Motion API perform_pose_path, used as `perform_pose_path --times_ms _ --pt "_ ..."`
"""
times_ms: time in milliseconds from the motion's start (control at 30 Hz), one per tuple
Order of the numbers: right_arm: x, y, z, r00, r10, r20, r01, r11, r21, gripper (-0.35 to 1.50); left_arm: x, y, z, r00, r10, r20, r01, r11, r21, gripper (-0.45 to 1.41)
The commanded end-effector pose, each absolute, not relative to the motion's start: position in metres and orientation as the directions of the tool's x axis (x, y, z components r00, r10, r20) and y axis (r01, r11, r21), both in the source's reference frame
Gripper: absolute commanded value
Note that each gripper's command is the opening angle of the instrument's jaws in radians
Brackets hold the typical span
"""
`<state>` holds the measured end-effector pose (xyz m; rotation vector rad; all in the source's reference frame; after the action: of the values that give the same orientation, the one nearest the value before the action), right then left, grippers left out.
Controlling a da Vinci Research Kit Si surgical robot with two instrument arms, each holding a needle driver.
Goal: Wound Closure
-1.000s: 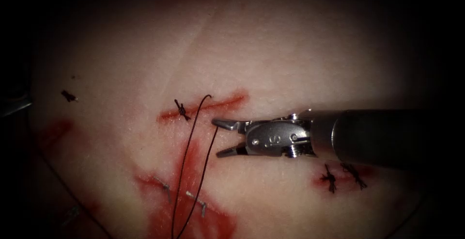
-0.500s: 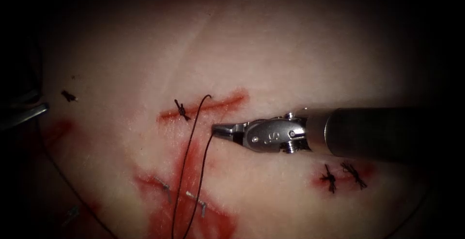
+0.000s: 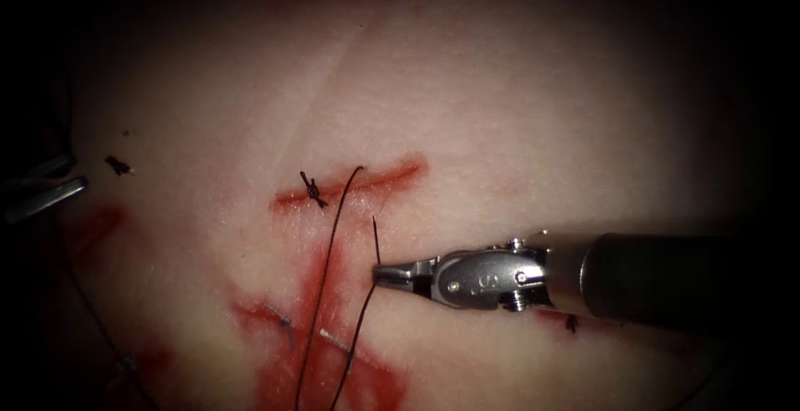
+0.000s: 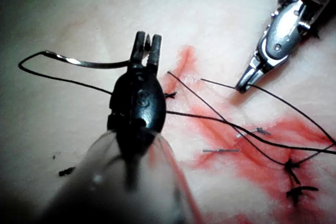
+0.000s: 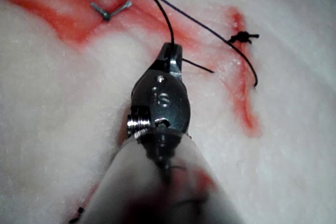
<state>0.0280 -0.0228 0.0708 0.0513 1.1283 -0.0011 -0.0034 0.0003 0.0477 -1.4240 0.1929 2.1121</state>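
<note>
The cut [image 3: 379, 176] in the tissue [image 3: 500, 111] carries one tied knot [image 3: 312, 187] near its left end. Dark thread [image 3: 333, 236] leaves the cut and runs down across the red fluid. My right tool [image 3: 379, 273] is shut on this thread just below the cut, and a short free tail [image 3: 375, 232] stands up from its jaws; the grip also shows in the right wrist view [image 5: 170, 51]. My left tool [image 4: 147, 41] is shut on the curved needle [image 4: 84, 62] near the end away from the thread. It holds the needle clear of the tissue, far left of the cut.
Small metal staples [image 3: 337, 344] lie in the red fluid [image 3: 325, 294] below the cut. A second knotted stitch [image 3: 572, 323] peeks out under the right shaft. A cut end of thread [image 3: 118, 163] lies at the left, above the left tool's tip [image 3: 75, 186].
The right jaws, open a second ago, have shut on the thread's free end and moved down with it. The left tool has edged a little into the endoscope view.
</note>
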Motion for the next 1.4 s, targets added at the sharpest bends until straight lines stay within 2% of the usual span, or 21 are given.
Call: perform_pose_path --times_ms 33,700,733,767,833,933,1067,1267,1400 --pt "0.0284 -0.026 0.068 0.443 0.024 -0.896 0.063 0.996 0.058 -0.35 -0.0039 0.0 0.048 -0.262 0.38 -0.887 -0.535 -0.822 -0.194 -0.45" --pt "0.0318 -0.037 0.053 0.357 0.039 -0.933 0.218 0.968 0.124 -0.35 -0.0039 0.0 0.048 -0.261 0.379 -0.888 -0.534 -0.823 -0.194 -0.45" --pt "0.0324 -0.036 0.053 0.34 0.055 -0.939 0.2 0.971 0.129 0.31 -0.0038 0.0 0.048 -0.261 0.379 -0.888 -0.533 -0.823 -0.195 -0.45" --pt "0.0324 -0.036 0.053 0.34 0.055 -0.939 0.2 0.971 0.129 0.31 -0.0038 0.0 0.048 -0.261 0.379 -0.888 -0.533 -0.823 -0.195 -0.45" --pt "0.0326 -0.034 0.053 0.296 0.081 -0.952 0.16 0.978 0.133 0.89 -0.0037 0.001 0.048 -0.261 0.38 -0.888 -0.532 -0.824 -0.196 -0.45" --pt "0.0323 -0.031 0.054 0.238 0.091 -0.967 0.074 0.991 0.111 1.35 -0.0034 0.001 0.048 -0.282 0.359 -0.89 -0.529 -0.832 -0.168 -0.45" --pt "0.031 -0.027 0.056 0.244 0.041 -0.969 0.017 0.999 0.047 1.41 -0.003 0.001 0.048 -0.288 0.356 -0.889 -0.529 -0.833 -0.162 -0.45" --pt "0.0283 -0.022 0.059 0.276 0.022 -0.961 -0.016 1.0 0.018 1.36 -0.003 0.001 0.048 -0.29 0.356 -0.888 -0.532 -0.832 -0.16 -0.45" --pt "0.0268 -0.02 0.061 0.295 0.003 -0.956 -0.028 1.0 -0.005 1.26 -0.0031 0.001 0.048 -0.29 0.355 -0.888 -0.532 -0.831 -0.159 -0.45"
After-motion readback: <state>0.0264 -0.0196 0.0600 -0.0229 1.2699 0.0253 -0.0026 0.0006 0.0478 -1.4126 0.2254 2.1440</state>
